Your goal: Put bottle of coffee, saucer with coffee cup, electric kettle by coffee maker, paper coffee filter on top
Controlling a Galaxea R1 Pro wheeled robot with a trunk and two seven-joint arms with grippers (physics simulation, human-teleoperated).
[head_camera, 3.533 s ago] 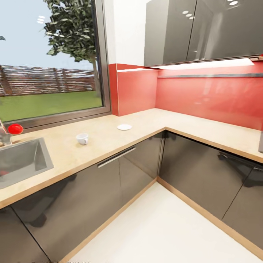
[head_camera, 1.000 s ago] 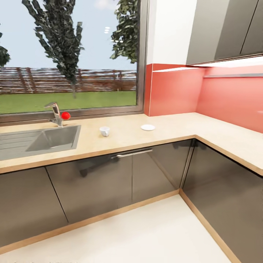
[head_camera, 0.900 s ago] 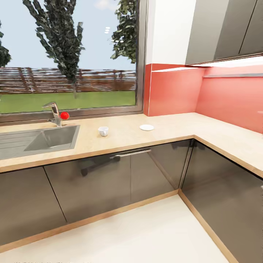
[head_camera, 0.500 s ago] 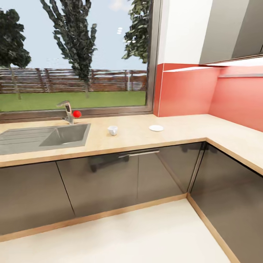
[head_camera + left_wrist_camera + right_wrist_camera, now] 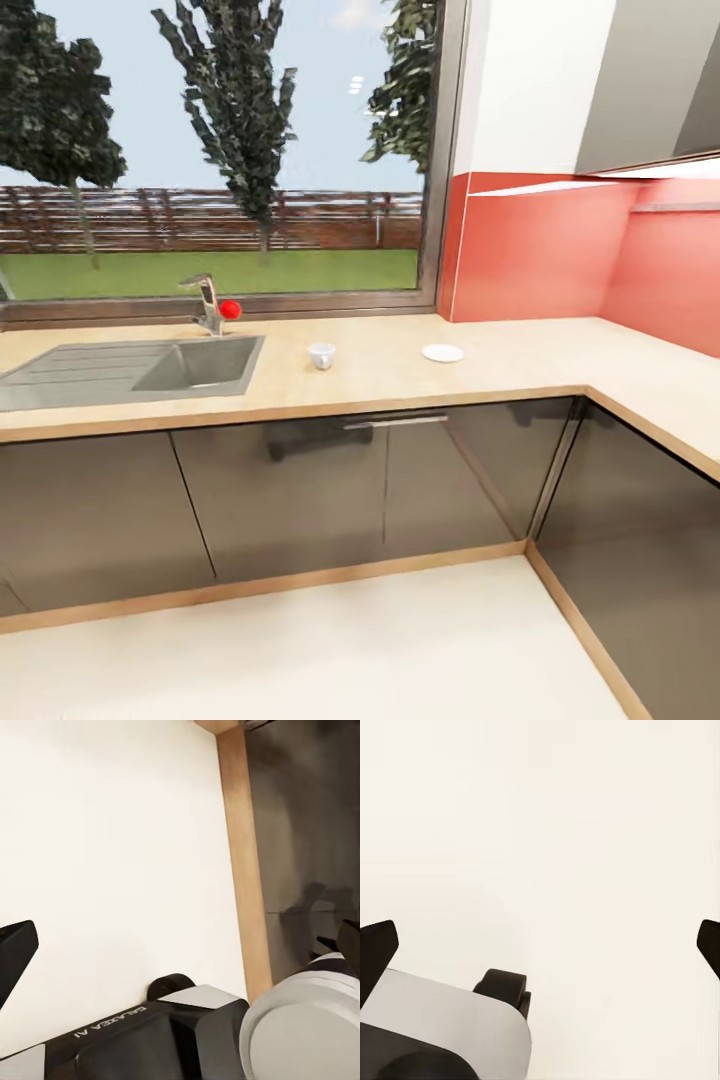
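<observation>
A small white coffee cup (image 5: 321,355) stands upright on the beige countertop (image 5: 380,375), just right of the sink. A white saucer (image 5: 442,352) lies flat on the same counter, a short way to the cup's right and apart from it. In the left wrist view my left gripper (image 5: 182,947) is open over the pale floor, its dark fingertips (image 5: 16,951) far apart with nothing between them. My right gripper (image 5: 542,949) is open too, empty, with its fingertips (image 5: 375,954) at the picture's edges above bare floor.
A steel sink (image 5: 130,368) with a faucet (image 5: 207,303) and a red knob (image 5: 230,310) sits at the counter's left under the window. The counter turns a corner at the right along a red backsplash (image 5: 540,250). Dark cabinet fronts (image 5: 300,490) stand below, pale floor before them.
The head camera has swung left and backed off, so the counter, sink, cup and saucer have slid right in the picture. Cup and saucer hold their places on the counter.
</observation>
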